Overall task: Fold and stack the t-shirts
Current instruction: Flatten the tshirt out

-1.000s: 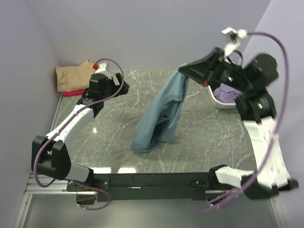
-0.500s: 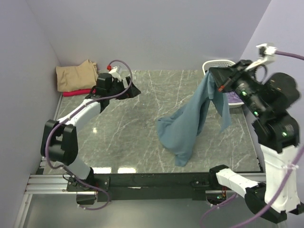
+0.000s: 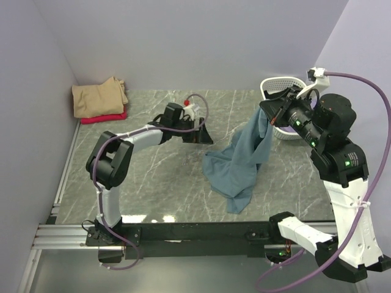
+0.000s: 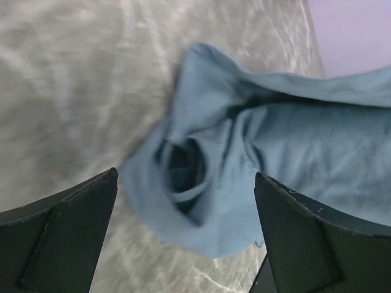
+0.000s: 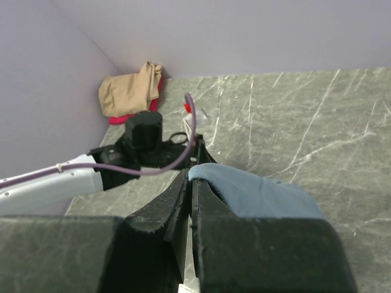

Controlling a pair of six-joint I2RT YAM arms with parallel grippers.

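Bunched teal-blue t-shirt [image 4: 269,152] on grey marbled table [image 4: 67,79], left claw [image 4: 186,177] spread wide in the foreground

Bench layout, upper left to right
Folded t-shirts [image 3: 98,101] lie upper left on the bench [image 3: 159,183]; basket [image 3: 272,82] upper right; draped t-shirt [image 3: 235,165] right of centre.

a white lattice basket [image 3: 278,82] stands just behind my right claw [image 3: 267,111]. the grey marbled table [image 3: 153,177] spreads beneath it and away to its left. plain lilac walls [image 3: 183,43] rise beyond it.
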